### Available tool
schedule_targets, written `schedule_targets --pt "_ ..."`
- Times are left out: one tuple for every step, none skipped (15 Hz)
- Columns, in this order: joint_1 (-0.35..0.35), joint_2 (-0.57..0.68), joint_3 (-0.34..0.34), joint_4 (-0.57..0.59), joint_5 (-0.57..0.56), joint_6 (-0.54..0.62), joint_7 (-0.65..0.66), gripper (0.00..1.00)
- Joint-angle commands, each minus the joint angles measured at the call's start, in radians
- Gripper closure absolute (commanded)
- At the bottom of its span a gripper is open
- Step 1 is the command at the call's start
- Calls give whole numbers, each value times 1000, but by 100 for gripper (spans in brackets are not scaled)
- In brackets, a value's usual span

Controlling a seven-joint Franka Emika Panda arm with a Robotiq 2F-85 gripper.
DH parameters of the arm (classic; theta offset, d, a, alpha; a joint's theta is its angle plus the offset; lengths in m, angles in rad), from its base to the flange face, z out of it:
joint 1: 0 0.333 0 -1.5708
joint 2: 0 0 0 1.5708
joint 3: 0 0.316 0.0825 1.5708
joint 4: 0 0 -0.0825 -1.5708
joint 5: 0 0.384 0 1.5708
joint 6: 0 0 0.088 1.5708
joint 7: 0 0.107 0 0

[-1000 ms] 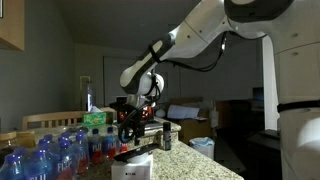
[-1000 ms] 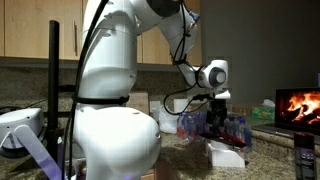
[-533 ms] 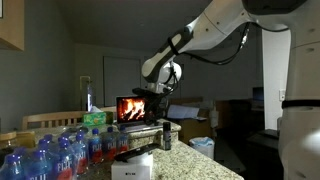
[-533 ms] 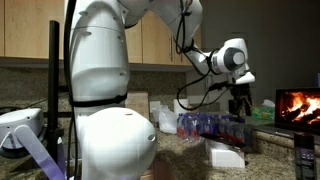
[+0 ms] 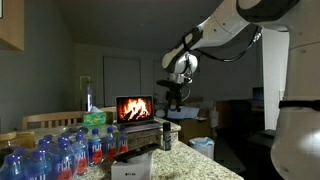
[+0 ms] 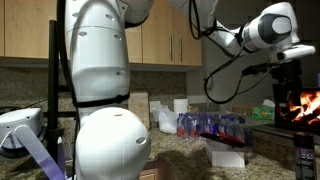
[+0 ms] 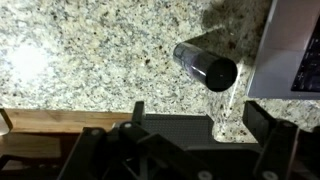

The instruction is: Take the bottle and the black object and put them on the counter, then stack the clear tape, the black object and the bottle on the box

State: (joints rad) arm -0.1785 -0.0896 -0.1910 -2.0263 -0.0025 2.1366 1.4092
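The bottle (image 7: 205, 66), slim and dark, stands upright on the speckled granite counter (image 7: 90, 50). In the wrist view I look down on its cap. It also shows in both exterior views (image 5: 166, 137) (image 6: 306, 157). The white box (image 7: 295, 50) sits just beside the bottle, and both exterior views show it too (image 5: 133, 166) (image 6: 227, 155). My gripper (image 7: 200, 122) hangs high above the counter, open, with nothing between its fingers. In an exterior view the gripper (image 5: 172, 100) is well above the bottle. The black object lies on top of the white box; the clear tape is not visible to me.
A pack of clear water bottles (image 5: 50, 155) (image 6: 213, 125) fills one end of the counter, with a green box (image 5: 95, 118) behind it. A lit screen showing a fire (image 5: 135, 108) (image 6: 305, 108) stands at the back. The counter's edge (image 7: 60, 120) lies below the bottle.
The arm has lifted up and swung away from the water bottles to above the dark bottle. The jaws stayed open and empty.
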Motion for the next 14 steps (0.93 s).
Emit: schedule_targets --pt "-6 135 -4 136 55 -55 -117 0" --pt "-4 168 -3 166 68 -67 -140 0" --pt "-1 204 0 194 80 -67 -158 0" --pt "0 236 3 218 89 -63 -168 0" --pt "0 270 5 244 99 -64 -174 0" --pt "-2 296 7 270 116 -85 -184 0" --pt "-4 313 5 282 123 -94 -183 0" --pt "-6 328 2 298 126 -110 -184 0" --pt "-11 334 -3 297 130 -117 -186 0" --pt "-15 342 -7 307 132 -134 -187 0" --pt "-22 345 -11 308 139 -153 -198 0" --pt "-26 347 -16 313 143 -177 -204 0" --pt "-28 348 -21 311 146 -188 -207 0" --pt "-30 353 -25 314 148 -207 -212 0"
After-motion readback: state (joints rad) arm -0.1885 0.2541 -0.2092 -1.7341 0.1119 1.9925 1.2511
